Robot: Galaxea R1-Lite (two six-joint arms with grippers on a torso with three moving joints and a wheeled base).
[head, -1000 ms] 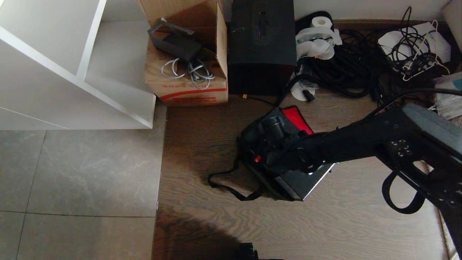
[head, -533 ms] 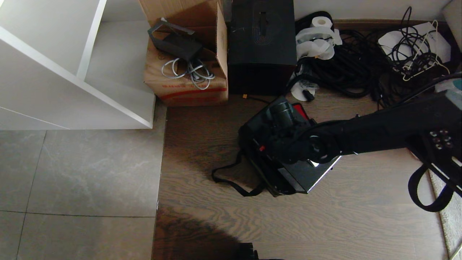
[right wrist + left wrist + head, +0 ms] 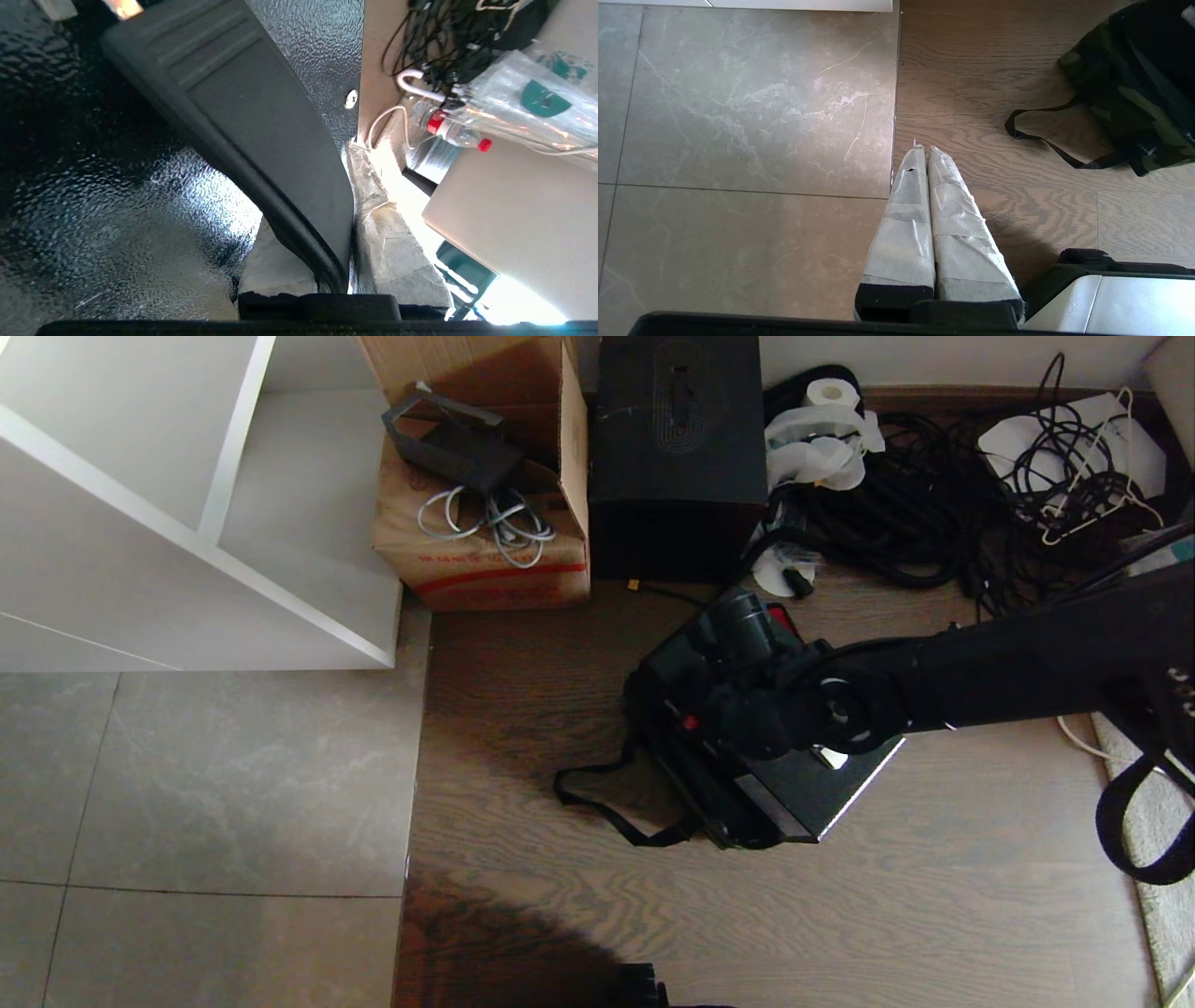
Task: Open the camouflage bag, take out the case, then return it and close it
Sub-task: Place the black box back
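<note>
Black case (image 3: pixel 803 784) sits partly in the camouflage bag (image 3: pixel 686 775) on the wood floor, far end sticking out. Right gripper (image 3: pixel 348 219) jaws clamp the case handle (image 3: pixel 261 140). Risks: handle slips from the narrow pinch, or the soft bag drags along with the case and snags its strap (image 3: pixel 607 803). Left gripper (image 3: pixel 924 158) parked off to the side above the floor, jaws closed, empty.

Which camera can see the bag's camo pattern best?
The left wrist view: the camouflage bag shows its green and brown patches there, with a black strap on the wood floor. In the head view the bag looks almost black beneath the case and the right arm. The right wrist view shows only the case's handle, no camouflage.
</note>
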